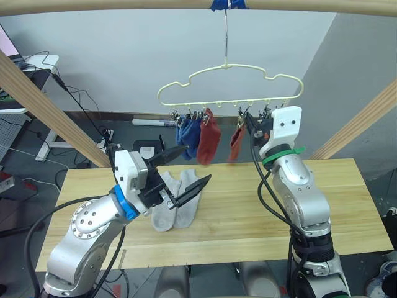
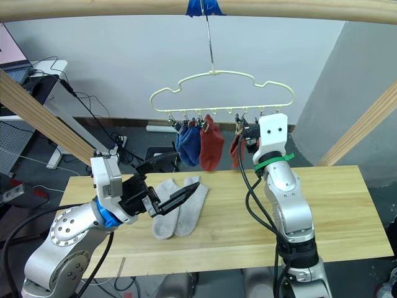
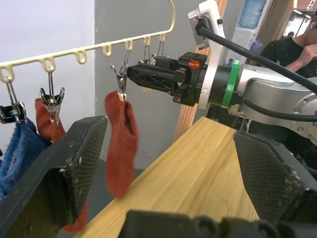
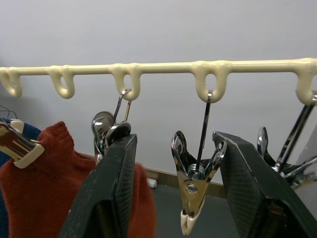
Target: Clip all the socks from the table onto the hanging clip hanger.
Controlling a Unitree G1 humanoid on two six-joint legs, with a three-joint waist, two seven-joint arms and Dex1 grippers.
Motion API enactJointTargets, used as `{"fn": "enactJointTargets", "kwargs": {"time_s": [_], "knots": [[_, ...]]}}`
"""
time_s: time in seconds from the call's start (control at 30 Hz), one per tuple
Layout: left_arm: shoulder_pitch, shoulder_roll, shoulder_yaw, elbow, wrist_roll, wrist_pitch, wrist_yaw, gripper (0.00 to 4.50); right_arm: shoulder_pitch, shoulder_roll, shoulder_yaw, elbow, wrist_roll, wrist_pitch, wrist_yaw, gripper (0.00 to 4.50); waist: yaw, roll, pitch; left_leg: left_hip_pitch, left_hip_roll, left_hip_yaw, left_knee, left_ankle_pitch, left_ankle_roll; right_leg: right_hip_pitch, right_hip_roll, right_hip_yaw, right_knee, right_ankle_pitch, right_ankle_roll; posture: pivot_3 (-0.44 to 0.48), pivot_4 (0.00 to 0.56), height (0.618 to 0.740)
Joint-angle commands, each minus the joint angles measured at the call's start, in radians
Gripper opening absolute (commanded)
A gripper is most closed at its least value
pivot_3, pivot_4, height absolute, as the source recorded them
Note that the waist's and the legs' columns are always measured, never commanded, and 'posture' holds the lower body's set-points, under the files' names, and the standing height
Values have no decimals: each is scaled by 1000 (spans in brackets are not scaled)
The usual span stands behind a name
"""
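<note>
Progress looks like 4 of 6: two blue socks (image 1: 186, 131) and two rust red socks (image 1: 209, 144) hang from the clip hanger (image 1: 231, 87), which dangles by its long hook from the wooden pole overhead; the second red one (image 1: 236, 143) hangs nearest the right gripper (image 4: 174, 198). Left to do: two light grey socks (image 2: 177, 208) lying flat side by side on the table (image 2: 335, 205), below the left gripper (image 1: 181, 171). Left claw is spread wide, empty, hovering high over the grey pair. Right claw is raised at the hanger bar, fingers apart, straddling an empty clip (image 4: 194, 186) without holding anything. Hanger is thin pale yellow wire with a cloud outline and loops along the bar; clips are small shiny metal with pale tips. Socks are soft knit, limp. Tabletop is light wooden planks, smooth. Finger pads (image 3: 270, 173) are black, cross-hatched.
</note>
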Motion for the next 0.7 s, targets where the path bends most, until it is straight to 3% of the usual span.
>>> {"fn": "enactJointTargets", "kwargs": {"time_s": [0.03,0.7], "knots": [[6,-1,0,-57,2,-5,4,4500,-17,18,7,-44,12,-11,9,2531,0,0,0,0,0,0,0,0,0,0,0,0,0,0,0,-64,264,740],[4,-6,-10,-63,13,0,1,4500,-54,98,-33,15,61,6,3,2531,0,0,0,0,0,0,0,0,0,0,0,0,1,0,0,-57,257,740]]}}
